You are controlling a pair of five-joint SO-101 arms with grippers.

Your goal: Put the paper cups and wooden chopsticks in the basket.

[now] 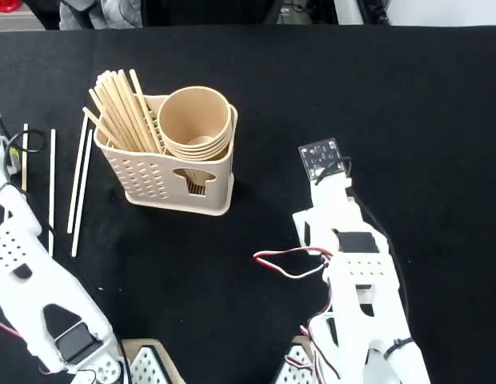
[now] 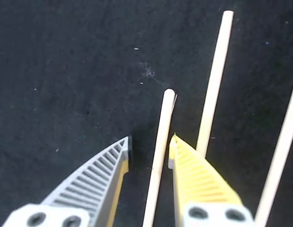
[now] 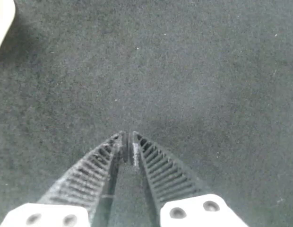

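Well, from the high view I see the basket (image 1: 172,180) standing on the black surface (image 1: 376,88), with stacked paper cups (image 1: 194,120) and a bundle of chopsticks (image 1: 124,108) upright inside it. Five loose chopsticks (image 1: 78,184) lie flat to its left. On my left wrist view the left tool (image 2: 150,141) is spread, with a chopstick (image 2: 158,156) lying between its fingers and a second chopstick (image 2: 212,85) just beside the yellow finger. On my right wrist view the right tool (image 3: 127,142) is pressed together over bare surface.
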